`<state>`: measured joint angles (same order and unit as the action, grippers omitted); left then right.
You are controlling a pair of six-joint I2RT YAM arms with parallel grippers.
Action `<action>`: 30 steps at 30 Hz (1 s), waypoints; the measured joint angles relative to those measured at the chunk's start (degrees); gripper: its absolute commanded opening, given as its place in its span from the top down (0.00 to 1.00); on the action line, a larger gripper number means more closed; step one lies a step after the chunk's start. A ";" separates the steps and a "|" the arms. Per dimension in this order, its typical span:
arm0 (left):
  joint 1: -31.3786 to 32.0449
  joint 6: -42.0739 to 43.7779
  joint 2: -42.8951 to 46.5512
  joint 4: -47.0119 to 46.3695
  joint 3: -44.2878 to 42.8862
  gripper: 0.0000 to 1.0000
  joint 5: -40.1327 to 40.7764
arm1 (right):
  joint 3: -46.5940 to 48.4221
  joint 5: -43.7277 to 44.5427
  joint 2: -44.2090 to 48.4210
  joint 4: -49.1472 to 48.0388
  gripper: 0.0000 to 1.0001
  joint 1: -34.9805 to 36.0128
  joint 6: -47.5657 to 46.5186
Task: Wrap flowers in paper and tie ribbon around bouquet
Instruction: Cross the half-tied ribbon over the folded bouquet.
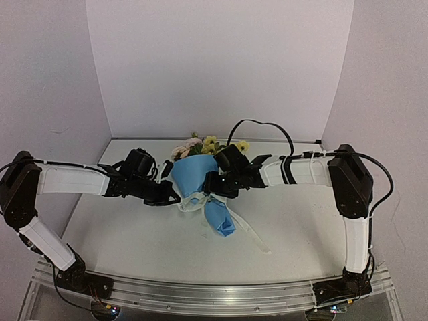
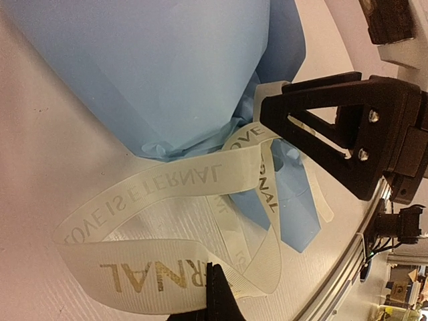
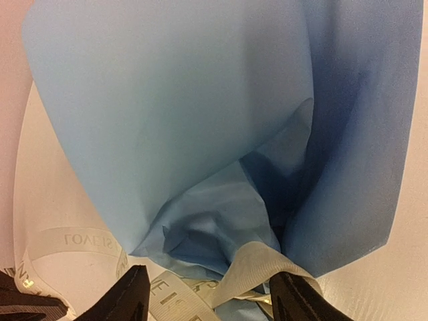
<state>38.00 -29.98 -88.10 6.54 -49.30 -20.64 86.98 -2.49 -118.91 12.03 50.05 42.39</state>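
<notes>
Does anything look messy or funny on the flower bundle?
Yes. The ribbon hangs in loose, floppy loops around the pinched waist of the bouquet. It is not a neat bow, and one tail trails away across the table. The blue paper is scrunched up there too.
</notes>
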 measured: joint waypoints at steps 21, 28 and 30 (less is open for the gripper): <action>0.32 0.16 -0.06 0.09 0.00 1.00 0.43 | 0.76 3.28 0.00 0.85 0.98 0.04 0.33; 0.32 0.11 -0.06 0.05 0.00 1.00 0.44 | 0.44 6.04 0.54 1.25 1.00 0.04 0.80; 0.32 0.08 -0.06 0.04 0.00 1.00 0.49 | -0.53 7.17 1.55 1.25 1.00 0.04 1.27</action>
<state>38.33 -29.89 -88.16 6.59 -49.30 -20.16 86.45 4.68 -117.36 13.28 50.09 43.66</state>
